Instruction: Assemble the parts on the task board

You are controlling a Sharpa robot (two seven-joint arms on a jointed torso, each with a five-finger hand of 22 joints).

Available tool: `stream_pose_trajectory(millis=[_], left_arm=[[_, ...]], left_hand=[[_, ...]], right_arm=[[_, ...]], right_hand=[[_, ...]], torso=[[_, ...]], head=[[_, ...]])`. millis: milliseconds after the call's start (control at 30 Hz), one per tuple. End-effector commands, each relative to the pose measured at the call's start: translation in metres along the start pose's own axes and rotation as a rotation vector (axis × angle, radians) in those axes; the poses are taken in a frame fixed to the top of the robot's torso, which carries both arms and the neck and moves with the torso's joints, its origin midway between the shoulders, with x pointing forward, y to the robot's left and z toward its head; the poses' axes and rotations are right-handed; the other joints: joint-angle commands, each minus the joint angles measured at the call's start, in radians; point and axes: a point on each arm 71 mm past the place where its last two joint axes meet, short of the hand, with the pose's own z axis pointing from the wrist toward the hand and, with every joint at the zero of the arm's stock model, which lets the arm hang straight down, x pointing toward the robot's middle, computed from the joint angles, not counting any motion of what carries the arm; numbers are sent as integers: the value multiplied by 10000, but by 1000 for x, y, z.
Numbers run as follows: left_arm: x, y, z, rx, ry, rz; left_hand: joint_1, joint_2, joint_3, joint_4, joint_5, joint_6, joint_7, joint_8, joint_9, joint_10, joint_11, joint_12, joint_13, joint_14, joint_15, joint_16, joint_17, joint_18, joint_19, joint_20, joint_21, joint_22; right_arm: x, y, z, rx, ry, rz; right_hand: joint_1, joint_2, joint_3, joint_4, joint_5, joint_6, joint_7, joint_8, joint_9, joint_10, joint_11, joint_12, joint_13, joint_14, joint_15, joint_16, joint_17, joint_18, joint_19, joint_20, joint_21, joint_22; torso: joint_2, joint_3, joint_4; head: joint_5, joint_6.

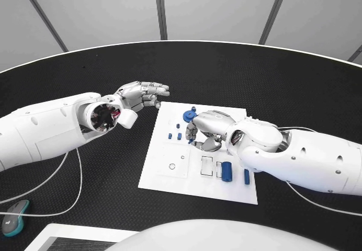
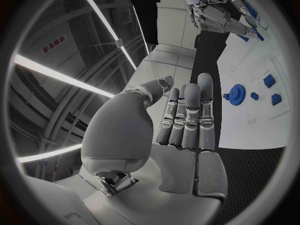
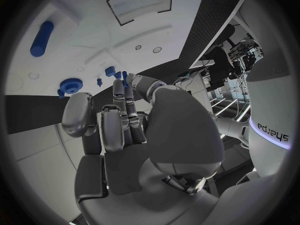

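The white board (image 1: pixel 175 157) lies mid-table, a flat plate with recesses and holes. On it are a blue gear (image 1: pixel 189 115), small blue pegs (image 1: pixel 170 136) and a blue cylinder (image 1: pixel 226 171). The right hand (image 1: pixel 203 128) hovers over it, fingers curled, holding a small blue peg. The left hand (image 1: pixel 143 94), empty with fingers together, sits beside the board.

From the head camera we look steeply down on the task board (image 1: pixel 198 157) at middle distance. Each wrist camera sits close behind its own palm, and both share the board's blue gear (image 2: pixel 237 93) (image 3: pixel 70 85).
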Motion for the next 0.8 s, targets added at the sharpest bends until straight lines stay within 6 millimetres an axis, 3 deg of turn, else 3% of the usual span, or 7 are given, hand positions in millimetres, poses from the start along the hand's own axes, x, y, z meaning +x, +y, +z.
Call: stream_pose_trajectory(millis=[33, 300, 800], left_arm=[[1, 0, 0, -3, 16, -1], [2, 0, 1, -12, 51, -3], [4, 0, 2, -40, 122, -7]], left_hand=[[51, 26, -77, -1, 13, -38, 45, -60, -12, -27, 47, -54, -13, -67, 3, -13, -16, 156, -7, 39, -58, -13], [51, 26, -77, -1, 13, -38, 45, -60, -12, -27, 47, -54, -13, -67, 3, -13, -16, 156, -7, 39, -58, -13], [51, 26, -77, -1, 13, -38, 45, -60, -12, -27, 47, -54, -13, -67, 3, -13, -16, 156, -7, 39, -58, -13]], right_arm=[[7, 2, 1, -45, 168, 62], [22, 6, 4, -131, 499, 211], [35, 13, 9, -263, 747, 339]], right_hand=[[-92, 11, -6, -30, 64, 8, -37, 36, 11, 25, 29, -51, -5, 538, -67, -36, -16, -102, 35, -14, -3, -3], [-104, 20, -7, -28, 76, -1, -35, 33, 14, 21, 31, -60, -7, 537, -66, -39, -24, -97, 26, -14, -29, -18], [-112, 37, -4, -32, 97, -18, -33, 27, 18, 14, 33, -74, -8, 538, -64, -32, -16, -97, 23, -13, -35, -19]], torso=[[-11, -3, 11], [-8, 0, -1], [-8, 3, 0]], head=[[144, -79], [268, -139], [360, -214]])
